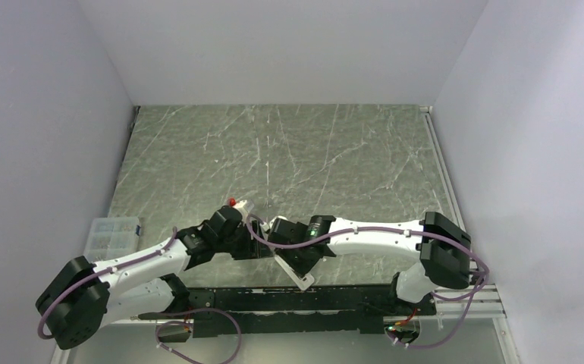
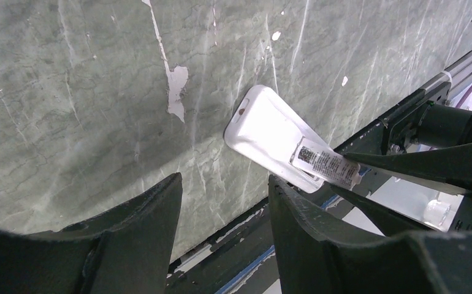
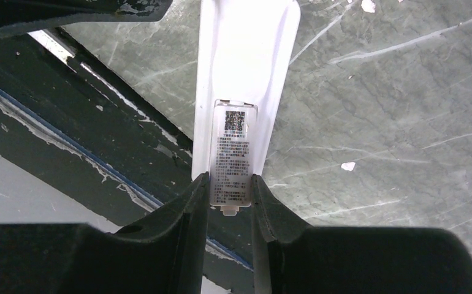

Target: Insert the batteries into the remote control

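Note:
The remote control (image 3: 246, 67) is white and slim, with its plain back up and a printed label (image 3: 232, 153) on the battery cover. My right gripper (image 3: 230, 190) is shut on the cover end and holds the loose cover over the remote near the table's front edge. The top view shows the remote (image 1: 299, 275) sticking out below the right gripper (image 1: 293, 254). My left gripper (image 2: 224, 180) is open and empty, just left of the remote (image 2: 270, 135); it also shows in the top view (image 1: 247, 244). No batteries are in view.
A clear plastic compartment box (image 1: 112, 235) sits at the table's left edge. The black mounting rail (image 1: 296, 299) runs along the near edge under both grippers. The green marble tabletop (image 1: 289, 152) stretches behind, with white walls on three sides.

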Robot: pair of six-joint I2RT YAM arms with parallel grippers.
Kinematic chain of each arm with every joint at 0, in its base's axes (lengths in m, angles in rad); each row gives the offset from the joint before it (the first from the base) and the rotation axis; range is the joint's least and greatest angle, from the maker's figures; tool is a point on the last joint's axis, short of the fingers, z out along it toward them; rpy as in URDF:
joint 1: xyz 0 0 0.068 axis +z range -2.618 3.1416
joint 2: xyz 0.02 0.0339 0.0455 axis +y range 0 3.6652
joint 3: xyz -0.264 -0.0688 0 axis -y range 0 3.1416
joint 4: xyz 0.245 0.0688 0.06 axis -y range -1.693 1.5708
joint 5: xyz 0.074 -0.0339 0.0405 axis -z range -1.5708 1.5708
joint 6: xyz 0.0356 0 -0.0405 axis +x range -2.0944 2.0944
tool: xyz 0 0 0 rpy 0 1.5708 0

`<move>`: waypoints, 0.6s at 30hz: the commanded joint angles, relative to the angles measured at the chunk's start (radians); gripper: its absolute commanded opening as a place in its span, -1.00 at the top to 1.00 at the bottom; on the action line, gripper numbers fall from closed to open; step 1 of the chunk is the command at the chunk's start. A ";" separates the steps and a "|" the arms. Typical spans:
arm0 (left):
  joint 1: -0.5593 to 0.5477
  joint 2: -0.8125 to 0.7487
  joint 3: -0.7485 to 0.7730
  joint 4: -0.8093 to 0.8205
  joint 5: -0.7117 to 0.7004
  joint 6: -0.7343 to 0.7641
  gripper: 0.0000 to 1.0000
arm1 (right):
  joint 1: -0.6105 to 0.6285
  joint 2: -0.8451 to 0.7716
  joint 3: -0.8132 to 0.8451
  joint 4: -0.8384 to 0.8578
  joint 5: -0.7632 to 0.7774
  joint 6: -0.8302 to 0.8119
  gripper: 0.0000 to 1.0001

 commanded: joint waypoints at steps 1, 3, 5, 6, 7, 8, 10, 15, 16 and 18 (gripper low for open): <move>0.004 -0.026 -0.004 0.000 -0.012 0.007 -0.18 | -0.004 0.008 0.039 -0.003 0.017 -0.002 0.77; 0.004 -0.029 -0.006 -0.003 -0.012 0.006 -0.18 | -0.004 0.013 0.040 -0.005 0.019 -0.001 0.77; 0.004 -0.032 -0.004 -0.005 -0.012 0.006 -0.18 | -0.004 0.015 0.040 -0.003 0.020 -0.001 0.77; 0.004 -0.034 -0.003 -0.005 -0.012 0.006 -0.18 | -0.004 0.016 0.040 -0.003 0.020 -0.001 0.77; 0.004 -0.034 -0.003 -0.006 -0.015 0.006 -0.18 | -0.005 0.017 0.040 -0.003 0.021 0.000 0.77; 0.005 -0.035 -0.003 -0.007 -0.015 0.007 -0.18 | -0.004 0.018 0.040 -0.003 0.021 -0.001 0.77; 0.004 -0.034 -0.004 -0.005 -0.015 0.007 -0.18 | -0.004 0.021 0.042 -0.005 0.023 0.000 0.77; 0.005 -0.022 -0.002 0.000 -0.007 0.010 -0.18 | -0.004 0.031 0.048 -0.009 0.027 -0.001 0.78; 0.005 -0.020 -0.002 0.001 -0.006 0.011 -0.18 | -0.004 0.032 0.049 -0.011 0.030 -0.001 0.78; 0.006 -0.017 0.000 0.001 -0.004 0.013 -0.18 | -0.004 0.035 0.053 -0.015 0.032 -0.002 0.78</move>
